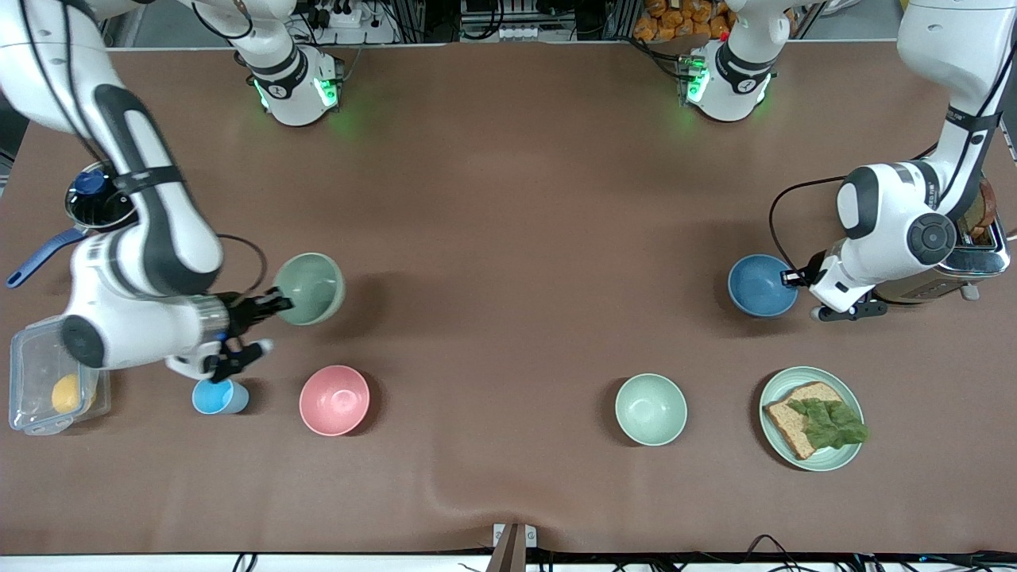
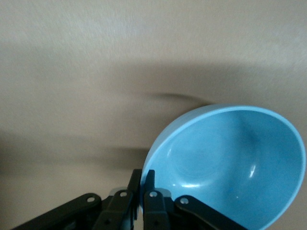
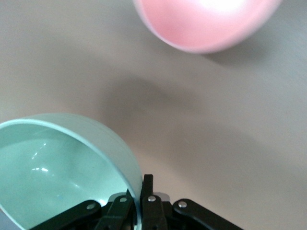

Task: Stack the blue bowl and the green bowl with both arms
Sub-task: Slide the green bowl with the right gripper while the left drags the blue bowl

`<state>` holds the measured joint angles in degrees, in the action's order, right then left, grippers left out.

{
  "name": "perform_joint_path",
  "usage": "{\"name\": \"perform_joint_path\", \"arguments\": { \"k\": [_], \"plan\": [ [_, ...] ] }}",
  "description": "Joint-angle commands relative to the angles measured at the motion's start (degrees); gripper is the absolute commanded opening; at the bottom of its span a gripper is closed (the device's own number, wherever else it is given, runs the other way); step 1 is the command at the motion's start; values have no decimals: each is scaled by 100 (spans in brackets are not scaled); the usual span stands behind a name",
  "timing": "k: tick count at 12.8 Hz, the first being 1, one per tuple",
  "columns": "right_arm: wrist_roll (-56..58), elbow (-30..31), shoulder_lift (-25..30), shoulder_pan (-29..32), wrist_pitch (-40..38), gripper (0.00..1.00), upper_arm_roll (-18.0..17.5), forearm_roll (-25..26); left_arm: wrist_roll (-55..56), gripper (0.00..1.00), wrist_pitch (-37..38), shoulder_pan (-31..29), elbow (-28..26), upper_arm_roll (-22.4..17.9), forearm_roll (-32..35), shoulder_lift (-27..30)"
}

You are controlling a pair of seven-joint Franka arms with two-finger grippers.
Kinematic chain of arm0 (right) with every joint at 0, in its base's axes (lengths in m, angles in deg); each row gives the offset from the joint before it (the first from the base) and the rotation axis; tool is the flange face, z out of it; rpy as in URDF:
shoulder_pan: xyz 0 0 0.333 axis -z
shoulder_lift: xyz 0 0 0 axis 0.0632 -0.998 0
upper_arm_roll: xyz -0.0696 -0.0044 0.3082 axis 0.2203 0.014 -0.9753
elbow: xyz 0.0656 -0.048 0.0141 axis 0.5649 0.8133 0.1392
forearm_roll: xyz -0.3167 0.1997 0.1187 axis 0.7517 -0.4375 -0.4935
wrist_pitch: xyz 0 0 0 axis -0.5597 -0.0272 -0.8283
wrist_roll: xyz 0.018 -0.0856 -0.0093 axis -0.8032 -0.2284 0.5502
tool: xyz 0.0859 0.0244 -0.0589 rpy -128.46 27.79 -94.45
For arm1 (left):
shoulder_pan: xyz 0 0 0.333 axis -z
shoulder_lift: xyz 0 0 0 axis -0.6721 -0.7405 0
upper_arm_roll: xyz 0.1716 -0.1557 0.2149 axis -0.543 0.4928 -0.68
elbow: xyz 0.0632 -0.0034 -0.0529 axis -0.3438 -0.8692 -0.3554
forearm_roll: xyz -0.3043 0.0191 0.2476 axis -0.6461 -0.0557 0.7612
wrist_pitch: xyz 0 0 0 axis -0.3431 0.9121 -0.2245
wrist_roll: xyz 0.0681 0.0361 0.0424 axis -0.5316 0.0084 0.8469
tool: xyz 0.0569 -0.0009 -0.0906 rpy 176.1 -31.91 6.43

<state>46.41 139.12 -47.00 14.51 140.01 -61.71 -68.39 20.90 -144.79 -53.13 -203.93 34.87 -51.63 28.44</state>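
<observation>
The sage-green bowl (image 1: 310, 288) hangs tilted above the table toward the right arm's end, its shadow cast beside it. My right gripper (image 1: 280, 303) is shut on its rim; in the right wrist view the fingers (image 3: 147, 184) pinch the green bowl's (image 3: 57, 167) wall. The blue bowl (image 1: 761, 284) is toward the left arm's end, beside the toaster. My left gripper (image 1: 794, 278) is shut on its rim, and in the left wrist view the fingertips (image 2: 149, 178) clamp the edge of the blue bowl (image 2: 230, 163). I cannot tell whether the blue bowl is off the table.
A pink bowl (image 1: 334, 400), a light-blue cup (image 1: 218, 396), a pale mint bowl (image 1: 651, 409) and a plate (image 1: 838, 454) with bread and lettuce lie nearer the front camera. A toaster (image 1: 973, 254), a clear container (image 1: 24, 373) and a dark pot (image 1: 95, 199) stand at the table's ends.
</observation>
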Motion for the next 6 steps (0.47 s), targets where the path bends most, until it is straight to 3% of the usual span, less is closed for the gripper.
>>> {"name": "perform_joint_path", "arguments": {
  "k": [1,6],
  "plan": [
    [-592,-20,-29,-515,259,0,2,-61,-75,0,228,-61,199,123,-115,219],
    [-2850,-20,-239,-1955,1014,0,28,18,-66,0,641,-61,559,334,-203,641]
  ]
}}
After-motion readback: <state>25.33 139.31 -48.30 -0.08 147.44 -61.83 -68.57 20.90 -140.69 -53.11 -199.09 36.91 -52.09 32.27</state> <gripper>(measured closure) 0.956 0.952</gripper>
